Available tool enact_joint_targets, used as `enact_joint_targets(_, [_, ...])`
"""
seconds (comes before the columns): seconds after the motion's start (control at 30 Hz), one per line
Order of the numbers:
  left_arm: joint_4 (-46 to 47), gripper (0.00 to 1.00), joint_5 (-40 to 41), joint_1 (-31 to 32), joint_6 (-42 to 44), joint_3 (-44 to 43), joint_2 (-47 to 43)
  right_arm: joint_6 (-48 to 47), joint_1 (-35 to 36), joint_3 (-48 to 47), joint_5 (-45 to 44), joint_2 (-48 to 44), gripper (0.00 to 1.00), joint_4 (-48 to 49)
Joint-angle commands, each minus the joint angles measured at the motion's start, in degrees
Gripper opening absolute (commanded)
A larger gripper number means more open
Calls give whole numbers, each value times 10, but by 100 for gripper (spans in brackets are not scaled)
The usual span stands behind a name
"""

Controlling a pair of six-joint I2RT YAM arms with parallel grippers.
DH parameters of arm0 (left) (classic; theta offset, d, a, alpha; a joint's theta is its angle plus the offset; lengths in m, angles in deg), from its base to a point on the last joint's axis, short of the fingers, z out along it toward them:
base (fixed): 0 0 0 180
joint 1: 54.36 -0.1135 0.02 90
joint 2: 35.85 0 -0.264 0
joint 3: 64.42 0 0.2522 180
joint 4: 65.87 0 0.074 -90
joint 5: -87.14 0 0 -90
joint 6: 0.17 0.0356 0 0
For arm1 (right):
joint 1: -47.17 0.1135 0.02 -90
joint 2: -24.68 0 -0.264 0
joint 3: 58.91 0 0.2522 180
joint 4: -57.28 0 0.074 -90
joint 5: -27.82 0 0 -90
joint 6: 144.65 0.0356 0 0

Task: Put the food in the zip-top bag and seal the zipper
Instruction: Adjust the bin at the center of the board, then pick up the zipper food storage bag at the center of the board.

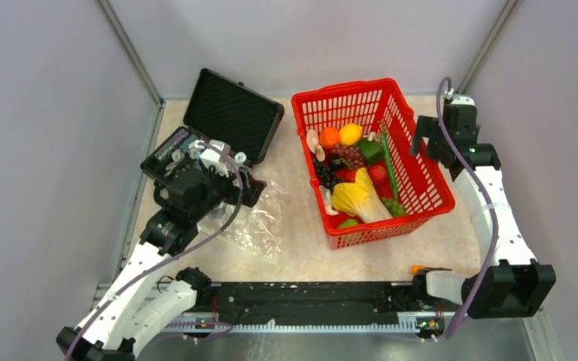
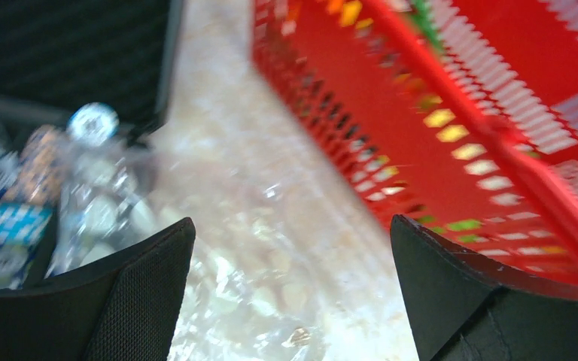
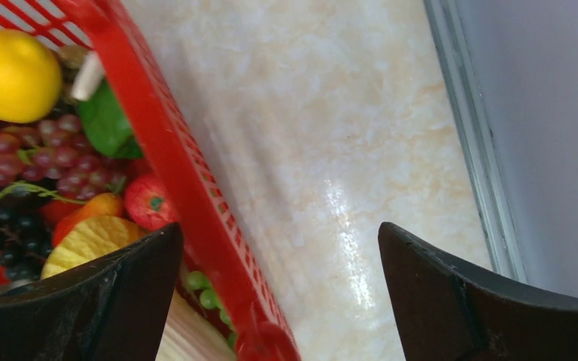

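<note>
- Table (image 1: 436,241): carries every item.
- Red basket (image 1: 344,89): right of centre.
- Black case (image 1: 233,116): open, far left.
- Zip-top bag (image 1: 260,222): crumpled on the table between case and basket, no food inside.
- Left hand (image 2: 292,219): fingers spread wide over the bag, gripping nothing.
- Right hand (image 3: 280,226): fingers spread wide over the basket's right wall, gripping nothing.
- Food (image 1: 357,199): heaped inside the basket.

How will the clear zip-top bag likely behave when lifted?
The zip-top bag looks thin and crumpled, so it will probably sag and fold when raised. Its glossy film may slip from a pinch. It looks empty, so likely very light.
</note>
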Motion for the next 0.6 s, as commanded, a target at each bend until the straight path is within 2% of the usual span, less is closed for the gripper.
enact_joint_targets(0.0, [-50,99,204,0,-79,53,-7,-1,-5,-68,124,-61,99,36])
enact_joint_targets(0.07, [-68,99,216,0,-118,71,-19,16,-5,-65,211,-109,99,70])
enact_joint_targets(0.17, [-45,99,243,0,-150,119,-50,68,-5,-46,347,-181,96,138])
enact_joint_targets(0.3, [-28,99,316,-1,-170,158,-55,202,-2,33,575,-254,90,290])
enact_joint_targets(0.37, [-23,99,360,-5,-158,161,-48,233,4,58,598,-284,89,307])
enact_joint_targets(0.4, [-1,99,358,-12,-134,164,-42,230,5,66,595,-302,89,293])
enact_joint_targets(0.53, [48,99,301,-53,-76,120,12,194,6,79,573,-340,89,227])
enact_joint_targets(0.57, [76,99,261,-66,-58,109,33,192,5,88,580,-342,89,227])
